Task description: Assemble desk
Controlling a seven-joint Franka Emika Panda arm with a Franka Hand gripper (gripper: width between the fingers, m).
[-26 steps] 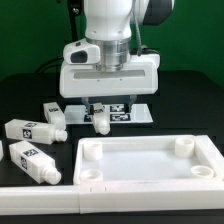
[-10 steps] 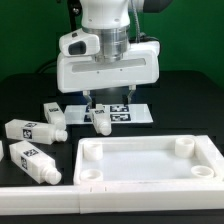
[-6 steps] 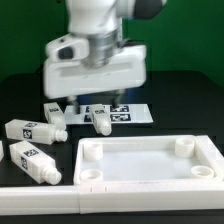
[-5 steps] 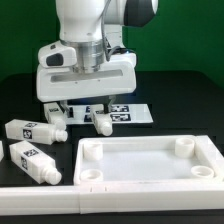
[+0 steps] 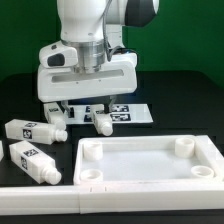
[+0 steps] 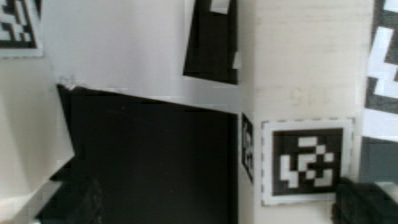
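We saw our robot hand open, holding nothing, above a white plastic block leg, at eleven o'clock from the flat white desk panel.

Black table, flat marker board with printed tags, green backdrop

Black table before you, carrying the marker board, the panel toward the exterior view's right, and five legs — four lying left of the board.
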